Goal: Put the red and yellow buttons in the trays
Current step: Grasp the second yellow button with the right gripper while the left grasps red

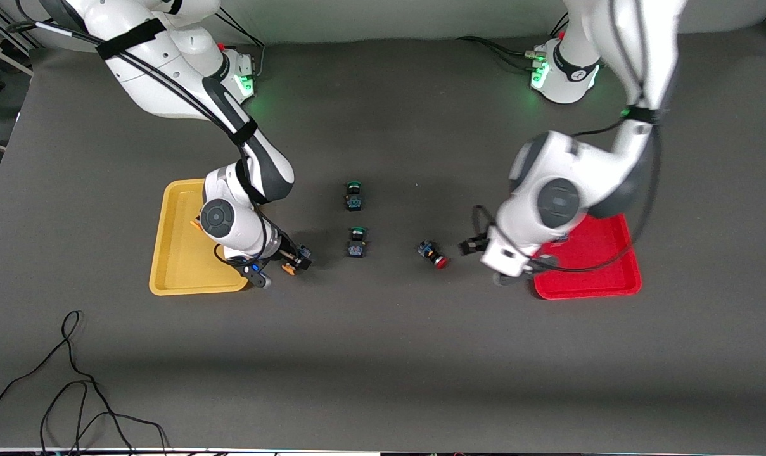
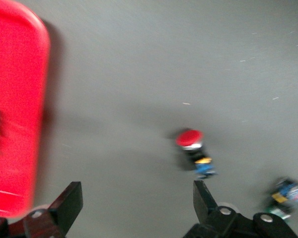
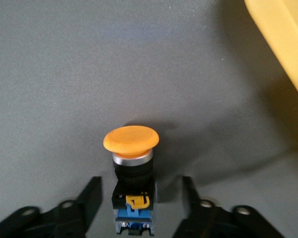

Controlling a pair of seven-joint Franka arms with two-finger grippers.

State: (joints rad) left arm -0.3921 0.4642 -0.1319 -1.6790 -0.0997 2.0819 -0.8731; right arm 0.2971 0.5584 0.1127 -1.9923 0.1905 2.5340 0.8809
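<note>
Right gripper (image 3: 139, 198), fingers spread, straddles an orange-capped dark push-button (image 3: 131, 163) on the table beside the yellow plastic tray (image 1: 173, 253). Left gripper (image 2: 139, 208), fingers spread, hangs between the red plastic tray (image 2: 15, 99) and a red-capped push-button (image 1: 434, 254).

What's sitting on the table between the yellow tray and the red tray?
In the front view, between the yellow tray and the red tray: an orange-capped button, two green-capped buttons, a red-capped button.
</note>
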